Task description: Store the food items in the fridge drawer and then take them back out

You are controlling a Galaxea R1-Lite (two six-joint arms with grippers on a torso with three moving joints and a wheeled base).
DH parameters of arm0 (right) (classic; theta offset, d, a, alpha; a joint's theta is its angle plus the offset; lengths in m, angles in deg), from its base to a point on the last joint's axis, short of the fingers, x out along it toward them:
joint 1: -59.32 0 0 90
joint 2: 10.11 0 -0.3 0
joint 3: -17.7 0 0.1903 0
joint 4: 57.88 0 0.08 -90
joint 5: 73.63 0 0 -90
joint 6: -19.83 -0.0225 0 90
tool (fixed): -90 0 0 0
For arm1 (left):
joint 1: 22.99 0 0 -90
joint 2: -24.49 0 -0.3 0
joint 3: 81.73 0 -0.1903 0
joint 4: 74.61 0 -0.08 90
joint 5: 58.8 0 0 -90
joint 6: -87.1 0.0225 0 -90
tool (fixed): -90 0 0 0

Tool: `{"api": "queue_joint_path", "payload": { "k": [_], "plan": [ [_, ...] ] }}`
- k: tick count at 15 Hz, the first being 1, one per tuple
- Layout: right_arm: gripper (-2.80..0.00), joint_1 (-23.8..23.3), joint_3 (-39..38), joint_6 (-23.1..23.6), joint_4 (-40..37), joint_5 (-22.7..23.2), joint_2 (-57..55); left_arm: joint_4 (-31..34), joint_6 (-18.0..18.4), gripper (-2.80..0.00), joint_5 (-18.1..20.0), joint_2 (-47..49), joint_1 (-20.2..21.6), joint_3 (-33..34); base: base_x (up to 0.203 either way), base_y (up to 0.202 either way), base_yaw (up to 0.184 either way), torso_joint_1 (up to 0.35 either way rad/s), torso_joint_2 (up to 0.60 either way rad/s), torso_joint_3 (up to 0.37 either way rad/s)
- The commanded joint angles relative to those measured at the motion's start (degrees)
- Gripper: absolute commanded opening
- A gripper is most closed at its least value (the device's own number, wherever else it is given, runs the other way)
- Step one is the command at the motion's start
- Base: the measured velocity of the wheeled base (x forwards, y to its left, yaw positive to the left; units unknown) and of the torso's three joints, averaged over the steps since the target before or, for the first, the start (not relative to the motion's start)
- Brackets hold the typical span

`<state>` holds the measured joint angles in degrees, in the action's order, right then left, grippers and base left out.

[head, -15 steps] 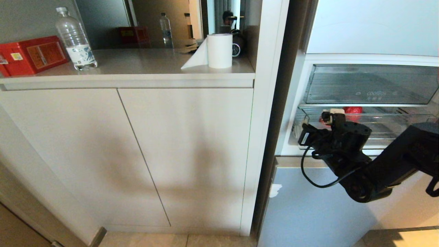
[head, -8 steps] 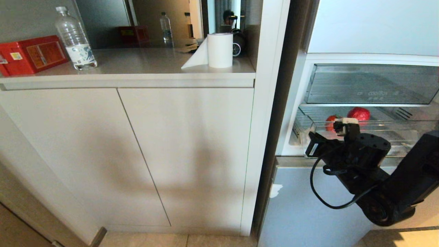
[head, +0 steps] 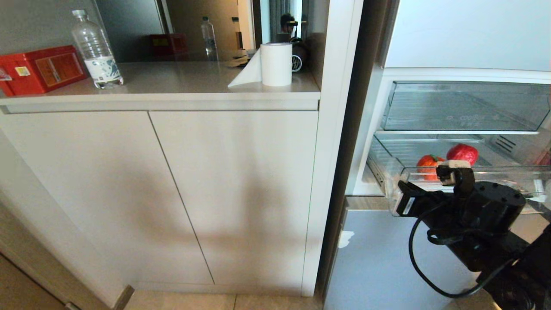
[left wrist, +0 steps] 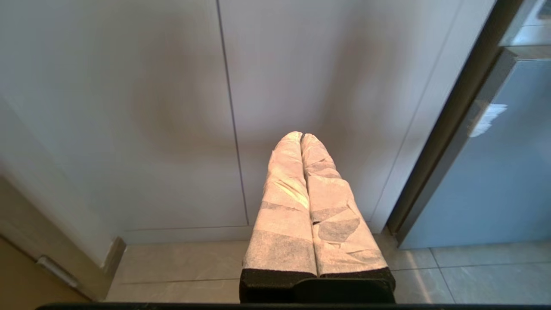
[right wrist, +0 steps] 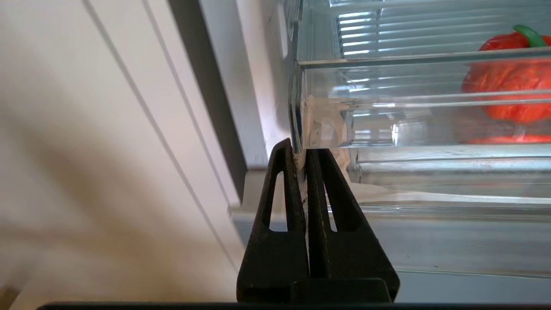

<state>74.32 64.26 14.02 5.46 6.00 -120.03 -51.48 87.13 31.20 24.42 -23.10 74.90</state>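
Kitchen corner here: pale cabinet doors (head: 172,193) on the left with a counter (head: 172,79) above them, and the open fridge (head: 452,43) on the right. On the counter sit a red box (head: 41,69), a water bottle (head: 95,49) and a paper towel roll (head: 275,63).

The fridge drawer (head: 473,174) is pulled partway out, under a shallower clear drawer (head: 465,107). Both food items sit inside it toward the front: the orange-red one with the green stem (head: 428,165) and, just beside it, the glossy red one (head: 462,153).

The right gripper (right wrist: 301,155) has its jaws pinched together right at the drawer's front corner; the wrist view puts the tips against the clear plastic edge, but whether they actually clamp it, can't say.

The left gripper (left wrist: 301,137) hangs low in front of the cabinet doors, wrapped fingers pressed together, holding nothing.
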Motion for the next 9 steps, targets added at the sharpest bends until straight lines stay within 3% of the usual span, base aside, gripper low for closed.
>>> {"api": "queue_joint_path", "payload": {
  "k": [1,5,7,9],
  "plan": [
    [0.0,0.23,-3.8,0.24,0.95,-0.26,6.45,-0.02,0.01,-2.8,0.0,0.07,0.02,0.01,0.0,0.0,0.0,0.0,0.0,0.0],
    [0.0,1.89,-12.28,-0.07,0.83,0.22,13.67,-0.02,0.0,-2.8,0.0,0.07,0.02,0.09,0.0,0.0,0.0,0.0,0.0,0.0],
    [0.0,1.89,-12.04,0.05,-0.93,0.04,17.21,-0.02,-0.02,-2.8,0.0,0.07,0.02,0.09,0.0,0.0,0.0,0.0,0.0,0.0],
    [0.0,0.77,-6.86,0.15,-13.07,-0.09,22.81,-0.02,0.02,-2.8,0.0,0.07,0.02,0.08,0.0,0.0,0.0,0.0,0.0,0.0]
  ]
}}
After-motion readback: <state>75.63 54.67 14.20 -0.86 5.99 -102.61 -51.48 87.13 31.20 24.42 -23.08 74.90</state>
